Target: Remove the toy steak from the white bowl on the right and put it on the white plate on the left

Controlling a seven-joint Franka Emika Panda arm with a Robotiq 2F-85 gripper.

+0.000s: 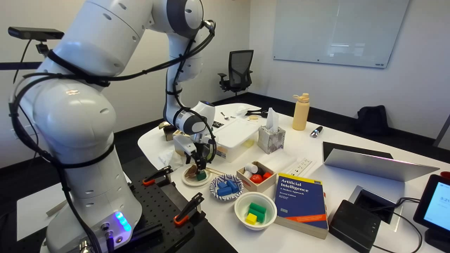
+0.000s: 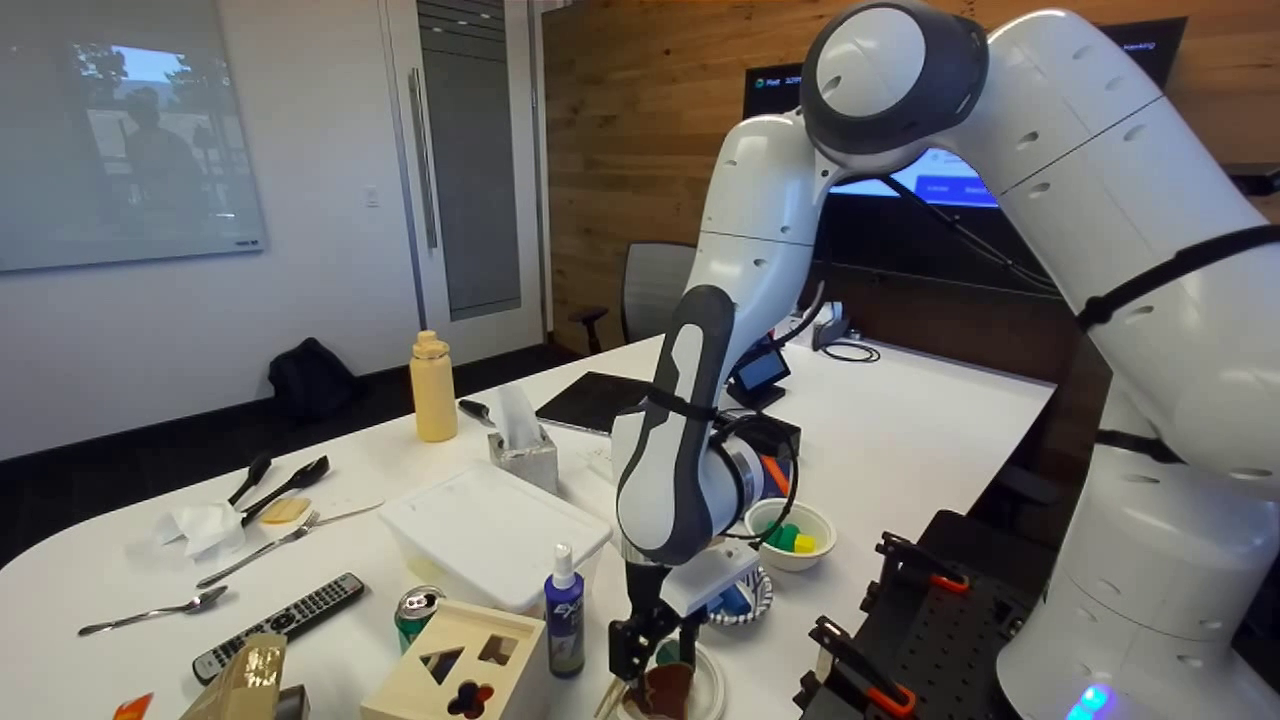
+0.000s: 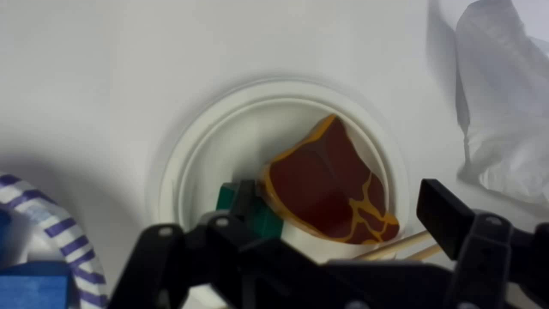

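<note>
The toy steak (image 3: pixel 321 184), dark red with yellow edges, lies on the white plate (image 3: pixel 182 154) beside a green block (image 3: pixel 268 221). Steak (image 1: pixel 191 171) and plate (image 1: pixel 186 181) also show in both exterior views, the steak (image 2: pixel 668 690) partly behind the gripper. My gripper (image 3: pixel 343 206) is open, with its fingers wide apart over the plate and the steak between them in the wrist view. One finger is by the green block, the other past the plate's rim. In an exterior view the gripper (image 1: pixel 200 163) is low over the plate. The white bowl (image 1: pixel 239 212) holds green and yellow blocks.
A blue-patterned bowl (image 1: pixel 213 193) with blue blocks stands between plate and white bowl. Chopsticks (image 3: pixel 399 246) lie at the plate's edge. A wooden box (image 1: pixel 248 184), a book (image 1: pixel 299 196), a spray bottle (image 2: pixel 565 615), a shape-sorter box (image 2: pixel 455 665) and crumpled plastic (image 3: pixel 502 98) are nearby.
</note>
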